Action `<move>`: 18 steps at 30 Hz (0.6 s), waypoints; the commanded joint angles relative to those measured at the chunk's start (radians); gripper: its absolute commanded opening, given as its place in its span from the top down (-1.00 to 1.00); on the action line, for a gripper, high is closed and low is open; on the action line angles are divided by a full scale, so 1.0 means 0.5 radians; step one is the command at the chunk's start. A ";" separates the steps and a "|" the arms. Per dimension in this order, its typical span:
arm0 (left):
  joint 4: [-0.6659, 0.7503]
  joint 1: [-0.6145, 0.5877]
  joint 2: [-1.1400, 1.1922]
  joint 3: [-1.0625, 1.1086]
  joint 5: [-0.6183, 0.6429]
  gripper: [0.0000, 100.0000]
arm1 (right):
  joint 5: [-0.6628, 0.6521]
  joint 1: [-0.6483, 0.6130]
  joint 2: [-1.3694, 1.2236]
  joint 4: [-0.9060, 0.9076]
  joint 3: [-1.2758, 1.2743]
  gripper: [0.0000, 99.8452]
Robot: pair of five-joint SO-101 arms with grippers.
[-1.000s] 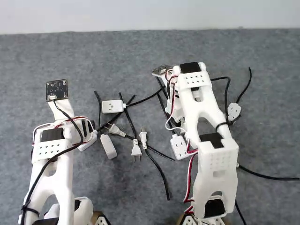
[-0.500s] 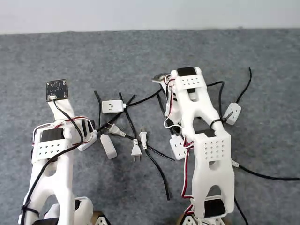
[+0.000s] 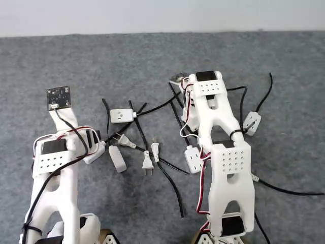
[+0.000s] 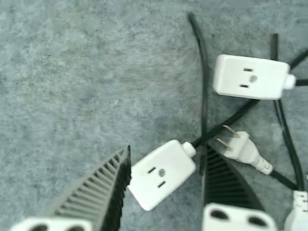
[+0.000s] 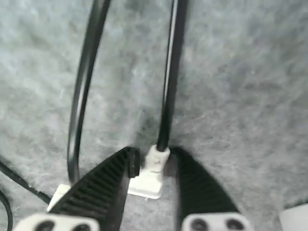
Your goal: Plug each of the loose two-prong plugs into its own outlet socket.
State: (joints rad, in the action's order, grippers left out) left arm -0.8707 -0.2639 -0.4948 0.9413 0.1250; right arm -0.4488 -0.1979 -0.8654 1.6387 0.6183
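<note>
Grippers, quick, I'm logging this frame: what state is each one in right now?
Left gripper: open, straddling a white outlet socket.
Right gripper: shut on a white cord-end connector.

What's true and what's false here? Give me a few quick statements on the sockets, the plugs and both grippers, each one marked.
1. The left gripper has its jaws open, with a white socket lying between them. True.
2. That socket already has a plug in it. False: both of its slots are empty.
3. Two loose plugs lie side by side on the mat between the arms. True.
4. The right gripper sits over bare mat, far from any cable. False: it is down at a white cable end with a black cord running from it.
</note>
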 commanded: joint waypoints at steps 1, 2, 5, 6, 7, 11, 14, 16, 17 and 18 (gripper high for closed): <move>0.052 -0.015 -0.009 -0.020 0.028 0.54 | 0.021 -0.014 -0.035 -0.017 0.003 0.99; 0.052 -0.009 -0.009 -0.020 0.028 0.54 | 0.021 -0.011 -0.035 -0.017 0.003 0.98; 0.052 -0.012 -0.009 -0.020 0.028 0.54 | 0.021 -0.008 -0.035 -0.008 0.003 0.98; 0.052 -0.012 -0.009 -0.020 0.028 0.54 | 0.021 -0.008 -0.029 -0.002 0.003 0.98; 0.052 -0.012 -0.009 -0.020 0.028 0.54 | 0.021 -0.008 -0.020 0.002 0.003 0.98; 0.052 -0.009 -0.009 -0.017 0.028 0.54 | 0.021 -0.008 0.057 0.057 0.089 0.98; 0.052 -0.009 -0.009 -0.017 0.028 0.54 | 0.021 -0.023 0.161 0.229 0.279 0.98; 0.040 -0.018 -0.031 -0.026 0.028 0.54 | 0.021 -0.026 0.247 0.256 0.347 0.98; 0.040 -0.021 -0.031 -0.041 0.028 0.54 | 0.021 -0.026 0.299 0.253 0.347 0.98; 0.037 -0.021 -0.031 -0.066 0.028 0.54 | 0.021 -0.026 0.345 0.253 0.347 0.98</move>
State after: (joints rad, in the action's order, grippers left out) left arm -0.8707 -0.2654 -0.4948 0.9413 0.1250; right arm -0.4503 -0.2041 -0.8178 1.7338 0.7288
